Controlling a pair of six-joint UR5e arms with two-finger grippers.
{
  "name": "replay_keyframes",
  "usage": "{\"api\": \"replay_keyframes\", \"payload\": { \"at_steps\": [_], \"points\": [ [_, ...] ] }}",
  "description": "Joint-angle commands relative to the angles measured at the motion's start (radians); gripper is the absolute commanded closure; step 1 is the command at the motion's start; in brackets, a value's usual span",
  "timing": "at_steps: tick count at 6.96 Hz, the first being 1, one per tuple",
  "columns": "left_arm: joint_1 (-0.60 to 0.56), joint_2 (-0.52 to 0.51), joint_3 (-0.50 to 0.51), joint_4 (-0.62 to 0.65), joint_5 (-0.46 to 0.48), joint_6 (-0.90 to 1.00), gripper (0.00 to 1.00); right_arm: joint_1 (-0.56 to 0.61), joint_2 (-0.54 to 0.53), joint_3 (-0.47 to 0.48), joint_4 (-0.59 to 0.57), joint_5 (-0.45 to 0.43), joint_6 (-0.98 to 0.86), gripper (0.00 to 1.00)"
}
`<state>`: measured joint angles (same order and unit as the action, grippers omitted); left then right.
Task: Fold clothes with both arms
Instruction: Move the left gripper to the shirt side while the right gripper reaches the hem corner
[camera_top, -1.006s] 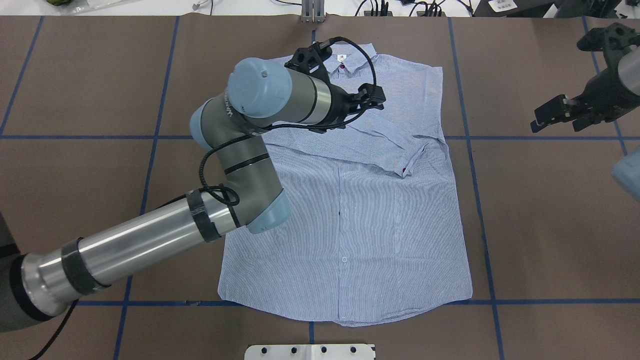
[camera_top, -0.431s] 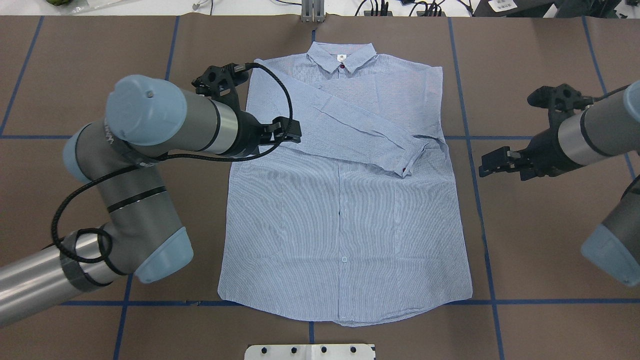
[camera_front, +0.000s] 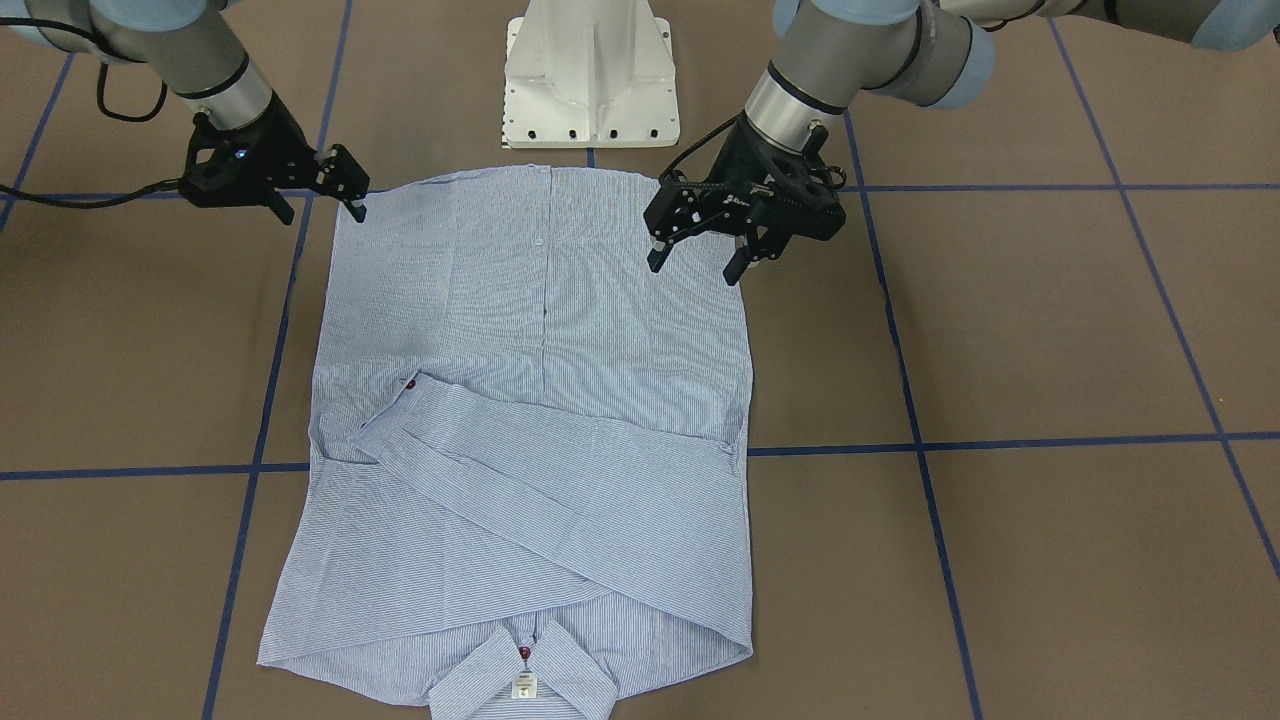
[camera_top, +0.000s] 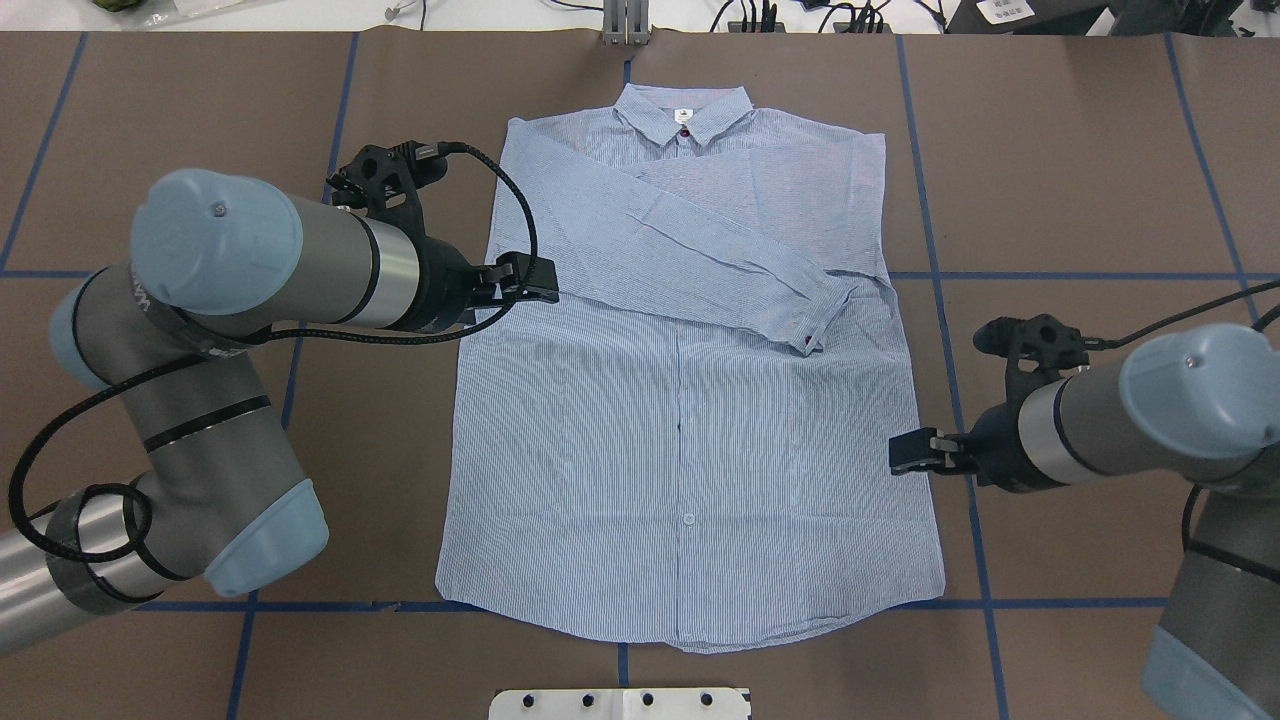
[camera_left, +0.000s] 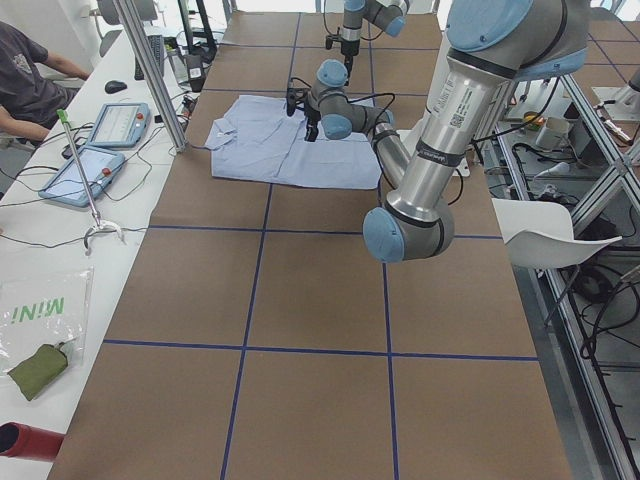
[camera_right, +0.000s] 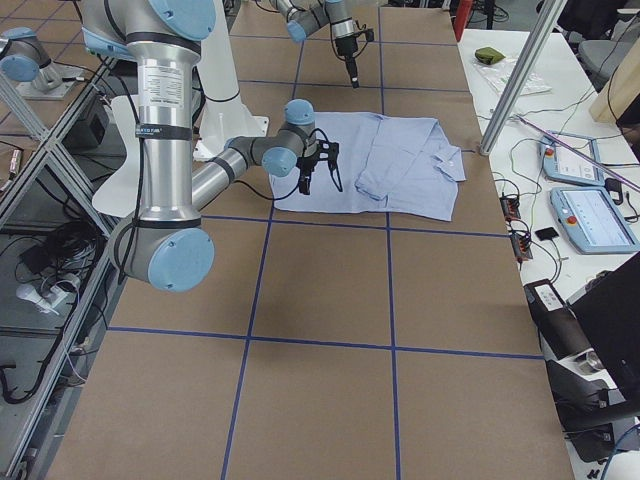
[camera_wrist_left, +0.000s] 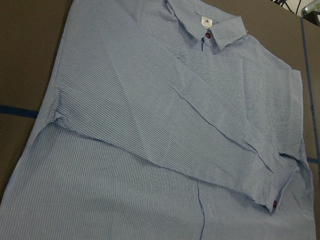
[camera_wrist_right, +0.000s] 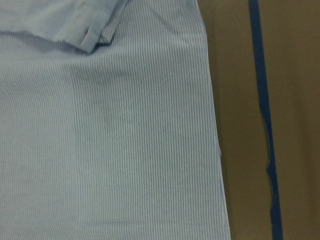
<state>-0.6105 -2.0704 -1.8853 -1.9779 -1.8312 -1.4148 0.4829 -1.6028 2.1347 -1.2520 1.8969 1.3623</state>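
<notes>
We see a light blue-and-white striped button-up shirt lying flat; our black left gripper hangs spread wide, empty, at one side edge, the black right gripper likewise opposite.

A brown table gridded with blue tape, the robot's white stand beside it.

The striped shirt lies flat on the brown desk, collar toward the bottom edge and hem near the white pedestal base, with its sleeves crossed over the chest. The left end effector hangs with fingers apart over one side edge near the hem. The right end effector, also spread, is at the opposite hem corner.
</notes>
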Motion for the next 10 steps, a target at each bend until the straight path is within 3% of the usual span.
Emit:
{"api": "replay_keyframes", "payload": {
  "at_steps": [1, 3, 8, 10],
  "points": [
    [0.001, 0.003, -0.002, 0.001, 0.001, 0.000, 0.01, -0.108, -0.020, -0.039, 0.002, -0.062, 0.044, 0.00],
    [0.005, 0.001, 0.000, 0.001, 0.001, -0.001, 0.01, -0.109, -0.019, -0.082, 0.002, -0.027, 0.044, 0.02],
    [0.012, -0.005, 0.006, -0.001, 0.006, -0.003, 0.01, -0.110, -0.020, -0.108, -0.004, 0.057, 0.047, 0.25],
    [0.012, -0.008, 0.008, -0.001, 0.007, -0.003, 0.01, -0.110, -0.020, -0.110, -0.007, 0.064, 0.046, 0.30]
  ]
}}
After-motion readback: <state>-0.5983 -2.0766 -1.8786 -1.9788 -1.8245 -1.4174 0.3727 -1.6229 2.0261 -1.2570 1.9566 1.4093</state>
